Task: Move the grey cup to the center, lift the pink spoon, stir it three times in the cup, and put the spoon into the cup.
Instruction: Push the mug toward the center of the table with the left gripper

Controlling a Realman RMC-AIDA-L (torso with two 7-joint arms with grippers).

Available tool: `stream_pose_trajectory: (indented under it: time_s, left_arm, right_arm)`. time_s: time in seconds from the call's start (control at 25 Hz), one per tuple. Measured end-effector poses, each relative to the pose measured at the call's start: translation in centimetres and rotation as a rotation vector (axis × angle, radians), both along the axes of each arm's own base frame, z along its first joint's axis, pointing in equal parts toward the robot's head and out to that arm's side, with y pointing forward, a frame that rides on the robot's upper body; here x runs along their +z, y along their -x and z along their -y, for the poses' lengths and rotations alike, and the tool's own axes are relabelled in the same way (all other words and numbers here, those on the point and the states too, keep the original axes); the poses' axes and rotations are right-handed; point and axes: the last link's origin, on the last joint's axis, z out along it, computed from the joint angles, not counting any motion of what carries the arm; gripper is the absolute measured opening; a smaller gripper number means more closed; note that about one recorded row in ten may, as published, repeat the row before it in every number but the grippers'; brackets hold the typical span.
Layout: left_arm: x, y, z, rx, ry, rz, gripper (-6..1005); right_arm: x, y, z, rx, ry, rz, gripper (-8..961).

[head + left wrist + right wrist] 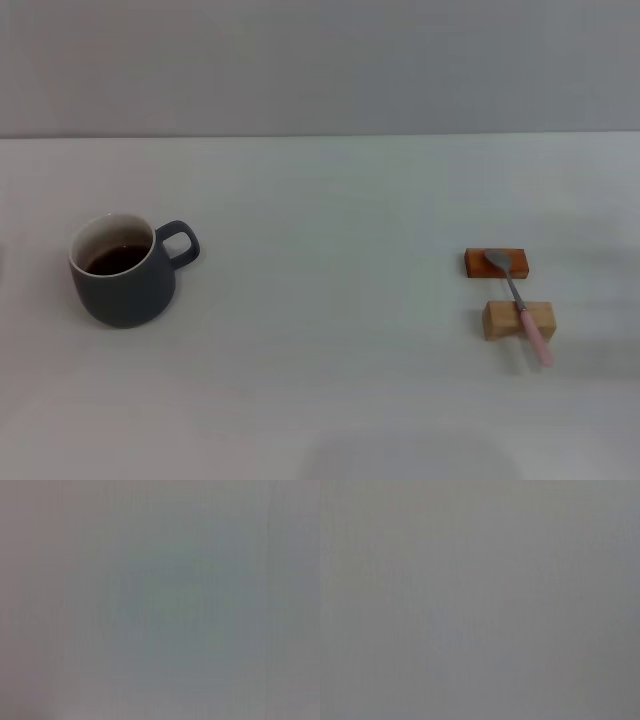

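White table (320, 200): grey cup (124, 283) left, pink spoon (522, 306) right; claws unseen, wrist views blank.

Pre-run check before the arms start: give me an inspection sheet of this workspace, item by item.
Surface: white table, bare in the middle.
Job's things: grey cup upright at the robot's left, dark liquid inside, handle toward the centre; pink spoon at the right, bowl on the orange-brown block, neck across the light wooden block, pink handle end pointing toward the robot.
Clutter: nothing seen beyond the two blocks.
Grippers: neither in view; the wrist views show only plain grey.
Cables: nothing seen.
Surroundings: plain grey wall behind the table.
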Motion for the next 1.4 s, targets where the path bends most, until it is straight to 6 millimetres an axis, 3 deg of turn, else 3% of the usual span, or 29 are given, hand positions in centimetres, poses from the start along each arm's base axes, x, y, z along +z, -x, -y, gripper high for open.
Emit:
stream_pose_trajectory:
  time_s: [0.52,0.72,1.16,1.4]
  left_arm:
    - [-0.8,-0.1,0.2,0.008,0.02,-0.036,540]
    - [-0.8,-0.1,0.3,0.012,0.013,-0.029,329]
    - [-1.4,-0.2,0.4,0.009,0.023,-0.015,1]
    - [-3.8,-1.0,0.6,-0.004,0.108,0.005,1]
  right_arm:
    - [0.1,0.2,-0.1,0.011,0.0,0.006,671]
    - [0.6,0.3,0.0,0.027,-0.02,0.018,672]
    - [1.3,-0.2,0.8,0.028,-0.048,0.025,672]
    - [1.4,0.0,1.0,0.04,-0.059,0.024,672]
